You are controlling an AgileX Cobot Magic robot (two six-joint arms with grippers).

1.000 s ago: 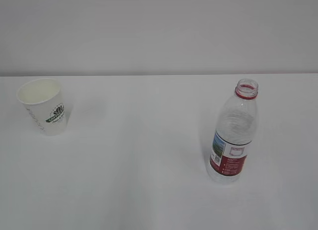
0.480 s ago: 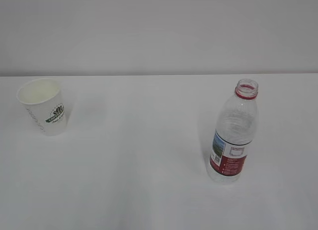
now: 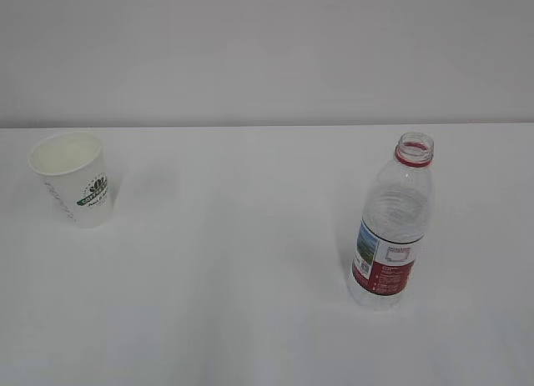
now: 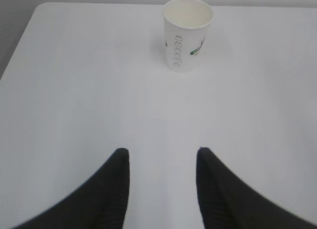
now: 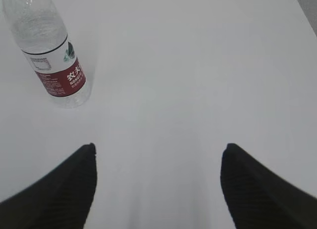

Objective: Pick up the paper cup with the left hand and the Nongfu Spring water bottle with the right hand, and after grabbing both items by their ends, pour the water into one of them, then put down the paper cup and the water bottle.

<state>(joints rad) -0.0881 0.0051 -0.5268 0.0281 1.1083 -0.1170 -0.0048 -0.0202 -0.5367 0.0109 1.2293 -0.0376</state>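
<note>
Exterior view, looking down at a slant on a white table [image 3: 250,303]: the paper cup [image 3: 73,179] stands upright at about 9 o'clock from the picture's centre, mouth open, its dark green logo facing the camera. The Nongfu Spring water bottle [image 3: 390,236] stands upright at about 4 o'clock, well apart from the cup, uncapped, with the red neck ring at the top and the red-and-white label low on the body. No arm shows in this view.

From the left wrist, the left gripper [image 4: 162,162] hangs over bare table with its two black fingers [image 4: 111,189] parted to a moderate gap and nothing between them. The cup sits at 12 o'clock from it, well ahead and untouched, grey lettering running down its side.

From the right wrist, the right gripper [image 5: 158,160] has its fingers [image 5: 257,184] spread wide, holding nothing. The bottle stands at about 10 o'clock from it, near the frame's upper left corner, well clear of both fingers. Whether water is inside the bottle or the cup I cannot tell.
</note>
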